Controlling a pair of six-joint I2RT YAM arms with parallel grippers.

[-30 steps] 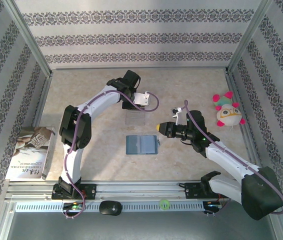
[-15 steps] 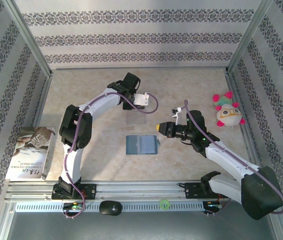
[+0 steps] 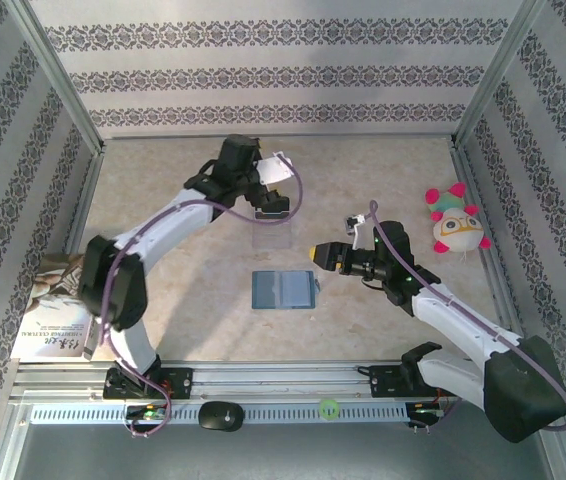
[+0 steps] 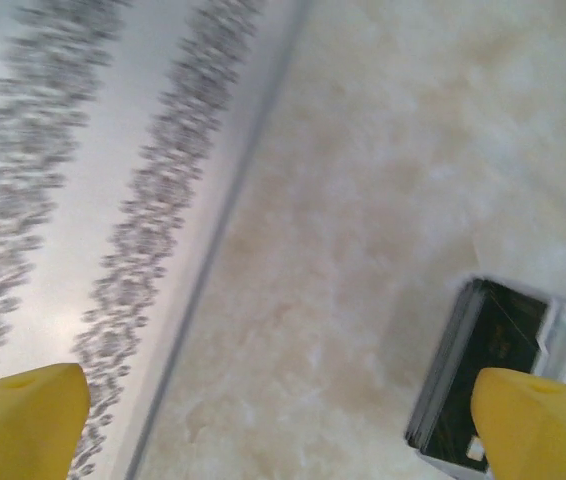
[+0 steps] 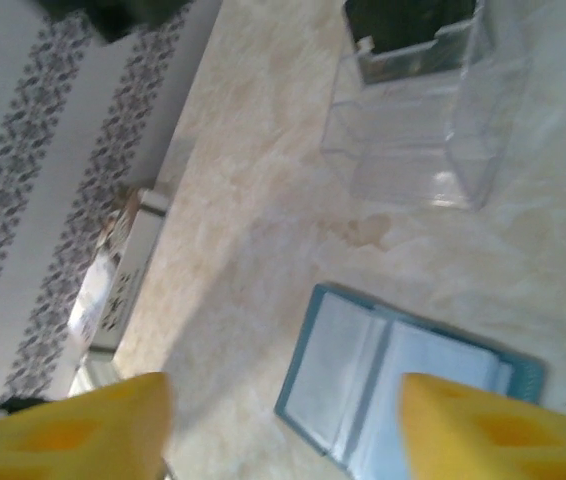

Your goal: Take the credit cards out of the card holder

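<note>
Beige marble-look tabletop, patterned wallpaper all round. Right gripper (image 5: 283,420) has its jaws spread apart with nothing between them. Going by the top view, the card holder (image 3: 284,289) sits near it at roughly 7 o'clock, lying open and flat on the table with its long axis running 9 to 3. Left gripper (image 4: 281,420) is wide apart and empty too, up at the holder's 12 o'clock, right beside the clear stand (image 5: 408,150) with a black stack (image 4: 478,375) in it. That stand sits between it and the holder. So the right arm's the nearer one, and I'd guess it's the one to go in. Can't tell if any cards are left in the pockets. Plush toy (image 3: 455,225) out at 3 o'clock and book (image 3: 58,310) at 9, both well apart from the holder.
</note>
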